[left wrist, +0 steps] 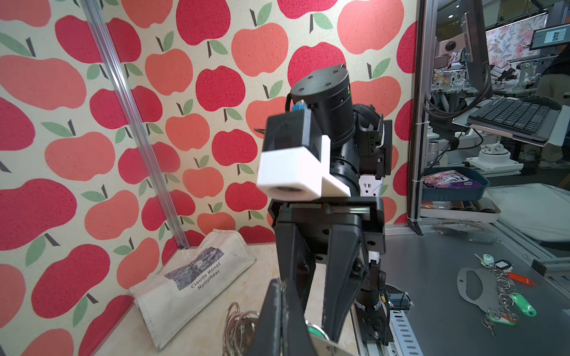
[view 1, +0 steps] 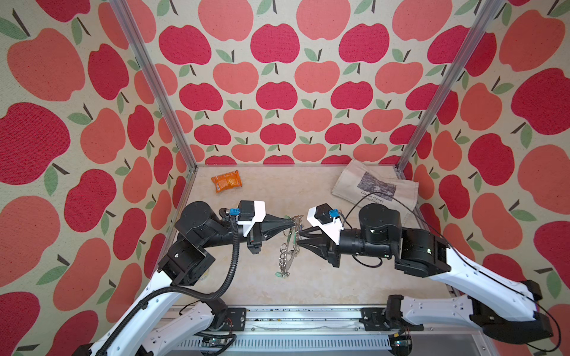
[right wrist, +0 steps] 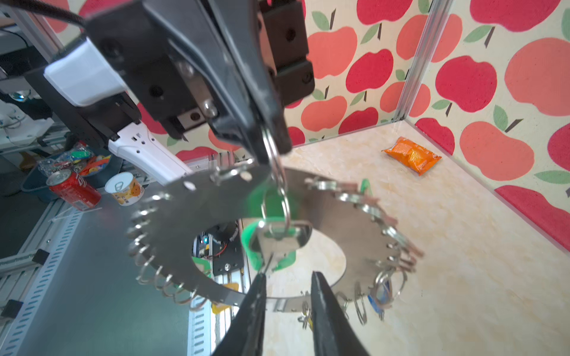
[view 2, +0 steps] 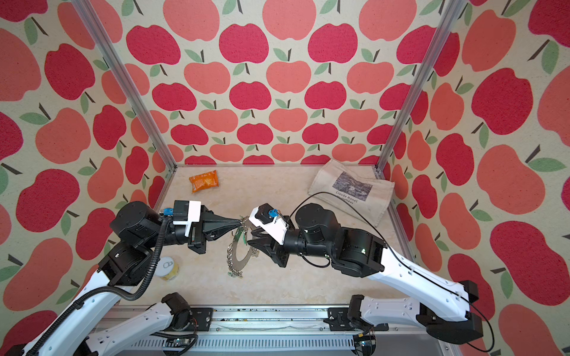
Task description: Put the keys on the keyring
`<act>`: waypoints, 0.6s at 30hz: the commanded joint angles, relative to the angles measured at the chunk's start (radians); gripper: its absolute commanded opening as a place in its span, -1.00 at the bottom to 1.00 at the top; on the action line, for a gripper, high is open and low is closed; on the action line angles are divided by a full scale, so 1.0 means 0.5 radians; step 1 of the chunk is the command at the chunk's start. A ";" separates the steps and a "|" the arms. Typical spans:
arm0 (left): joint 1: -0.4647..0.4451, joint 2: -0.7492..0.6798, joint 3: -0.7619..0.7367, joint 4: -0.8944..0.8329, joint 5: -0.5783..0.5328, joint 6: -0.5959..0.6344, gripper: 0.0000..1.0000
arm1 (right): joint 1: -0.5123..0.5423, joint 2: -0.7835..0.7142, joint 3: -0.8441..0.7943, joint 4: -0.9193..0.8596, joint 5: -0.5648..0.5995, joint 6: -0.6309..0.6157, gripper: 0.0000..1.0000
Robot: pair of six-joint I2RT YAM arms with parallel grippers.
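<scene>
Now, starting at the left, the orange packet (view 1: 226, 181) is lying near the back wall of the table (view 1: 339, 277), well apart from the work.

The left gripper (view 1: 291, 219) is reaching in over the middle with its jaws pressed fully together. It is pinching one small wire ring on the rim of the keyring (view 1: 288, 246), so the disc is hanging on edge in the air, clear of the table in both top views.

In the right wrist view a silver key (right wrist: 279, 239) with a green tag (right wrist: 268, 200) is dangling across the disc's central hole from linked rings under that pinch. Further tagged keys seem to be hanging from rings along the far and lower rim.

The right gripper (view 1: 298, 239) is facing the disc from the other side. Its jaws are standing partly apart with nothing between them, and its fingertips (right wrist: 260, 279) are just beside the key's lower end.

The cloth bag (view 1: 376, 188) is lying at the back right corner.

The step in hand looks like seating this green-tagged key on its ring. I cannot tell whether the key is fully threaded or only caught on the coil.

If it is only caught, the next move is probably for the right jaws to close on the key and walk it round the coil. The left pinch should be keeping the ring steady meanwhile, since the hanging disc will swing easily at a nudge.
</scene>
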 commanded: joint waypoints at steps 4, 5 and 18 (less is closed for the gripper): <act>0.014 -0.066 -0.051 0.185 -0.059 0.053 -1.00 | 0.006 -0.129 -0.018 -0.163 0.126 -0.020 -0.17; 0.018 -0.068 -0.072 0.211 -0.056 0.045 -1.00 | 0.005 -0.142 -0.010 -0.163 0.135 -0.037 -0.16; 0.063 -0.013 -0.173 0.567 0.086 -0.171 -1.00 | 0.005 -0.097 0.091 0.231 -0.030 -0.257 -0.16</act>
